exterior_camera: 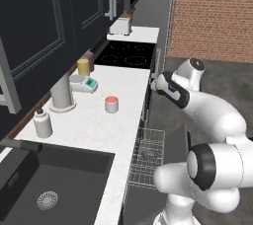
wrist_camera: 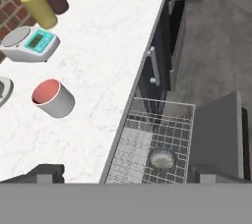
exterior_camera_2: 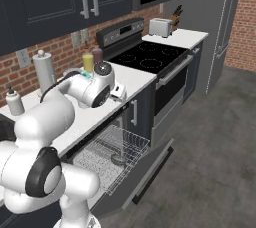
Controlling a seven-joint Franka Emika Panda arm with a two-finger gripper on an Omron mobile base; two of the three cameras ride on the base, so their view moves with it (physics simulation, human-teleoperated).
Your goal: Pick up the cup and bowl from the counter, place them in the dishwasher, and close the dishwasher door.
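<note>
The cup stands upright on the white counter, pale-sided with a salmon-red inside; it shows too in the left base view. The bowl lies in the silver wire rack pulled out of the dishwasher, also seen from the right. The dishwasher door hangs open and lowered beyond the rack. My gripper hovers above the counter's front edge, between cup and rack, open with nothing between its fingertips. From the right base view the gripper sits over the counter edge.
A teal-faced scale and a yellow jar stand behind the cup. A white bottle and a grey roll holder are near the black sink. The black cooktop and a toaster lie farther along.
</note>
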